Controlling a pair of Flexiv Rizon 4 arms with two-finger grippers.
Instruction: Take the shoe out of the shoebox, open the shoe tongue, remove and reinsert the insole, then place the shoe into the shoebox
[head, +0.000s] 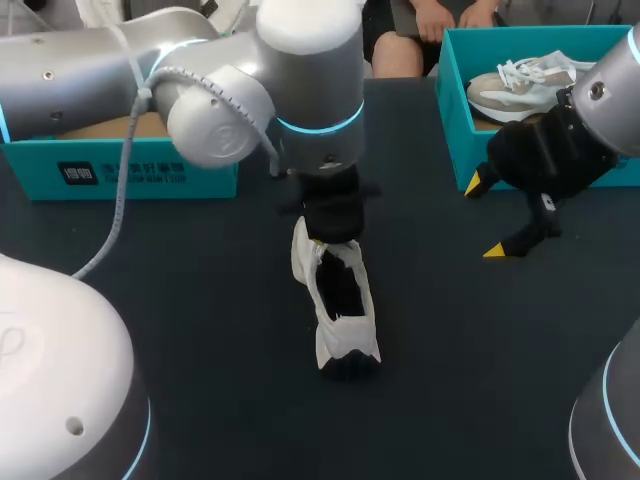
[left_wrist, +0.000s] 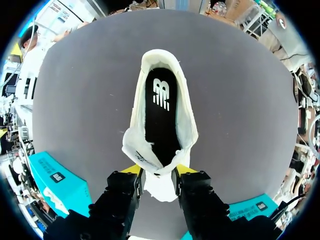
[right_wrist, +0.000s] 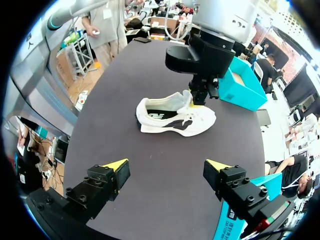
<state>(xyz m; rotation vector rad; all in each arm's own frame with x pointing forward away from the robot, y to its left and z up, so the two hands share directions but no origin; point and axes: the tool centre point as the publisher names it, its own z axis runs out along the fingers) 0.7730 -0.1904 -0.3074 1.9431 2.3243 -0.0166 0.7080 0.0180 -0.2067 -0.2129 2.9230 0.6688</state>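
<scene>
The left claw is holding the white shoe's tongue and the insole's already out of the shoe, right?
No, the insole lies inside the shoe, as the left wrist view shows. The left claw does hold the white shoe's tongue.

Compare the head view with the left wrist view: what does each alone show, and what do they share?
Only the head view shows the right gripper, open above the table, and a second shoe in a teal shoebox. Only the left wrist view shows the logo on the black insole inside the white shoe. Both show that shoe with the left gripper shut on its tongue.
</scene>
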